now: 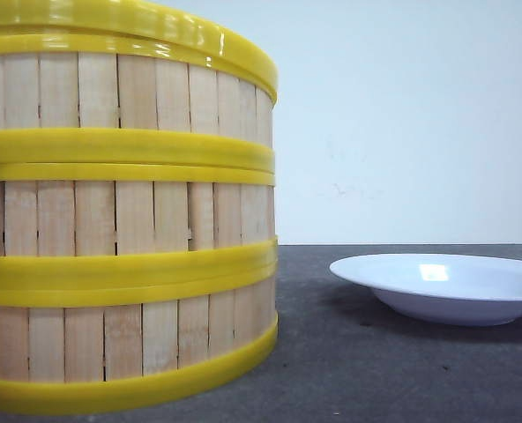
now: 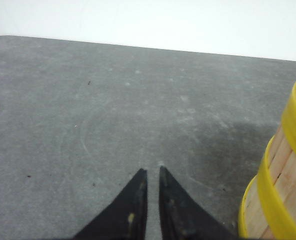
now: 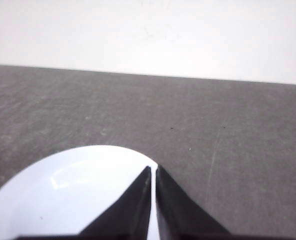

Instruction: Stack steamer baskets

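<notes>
Left pincer nearly closed — steamer baskets cropped leftward

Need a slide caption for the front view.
Three steamer baskets stacked on the grey table, white plate to their right.

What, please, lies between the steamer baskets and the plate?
Nothing: the front view shows only bare grey table between the baskets and the plate.
</notes>
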Controlling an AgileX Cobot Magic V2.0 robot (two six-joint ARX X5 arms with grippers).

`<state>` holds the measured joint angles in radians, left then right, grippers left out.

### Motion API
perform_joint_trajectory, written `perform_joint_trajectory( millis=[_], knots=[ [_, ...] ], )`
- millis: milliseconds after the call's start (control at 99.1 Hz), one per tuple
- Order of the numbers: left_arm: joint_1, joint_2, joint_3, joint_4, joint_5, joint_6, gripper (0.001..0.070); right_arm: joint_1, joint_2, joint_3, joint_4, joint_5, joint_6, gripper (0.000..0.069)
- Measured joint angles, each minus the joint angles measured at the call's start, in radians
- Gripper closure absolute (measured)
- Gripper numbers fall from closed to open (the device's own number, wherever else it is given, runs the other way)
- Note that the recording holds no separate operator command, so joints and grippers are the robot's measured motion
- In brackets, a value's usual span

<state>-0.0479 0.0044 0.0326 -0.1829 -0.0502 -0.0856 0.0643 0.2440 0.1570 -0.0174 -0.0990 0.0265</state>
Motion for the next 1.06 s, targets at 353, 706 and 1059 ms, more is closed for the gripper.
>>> perform_joint_trajectory(
  millis=[353, 706, 1059],
  knots=[
    [0.000, 0.000, 0.000, 0.000, 0.000, 0.000, 0.0695, 0.000, -0.241, -0.142, -0.131, 0.048, -0.004, 0.0682],
    [0.000, 0.000, 0.000, 0.000, 0.000, 0.000, 0.0695, 0.000, -0.239, -0.142, -0.151, 0.047, -0.004, 0.0682],
    [0.000, 0.000, 0.000, 0.000, 0.000, 0.000, 0.0695, 0.000, -0.239, -0.142, -0.151, 0.047, -0.004, 0.0682]
  ],
)
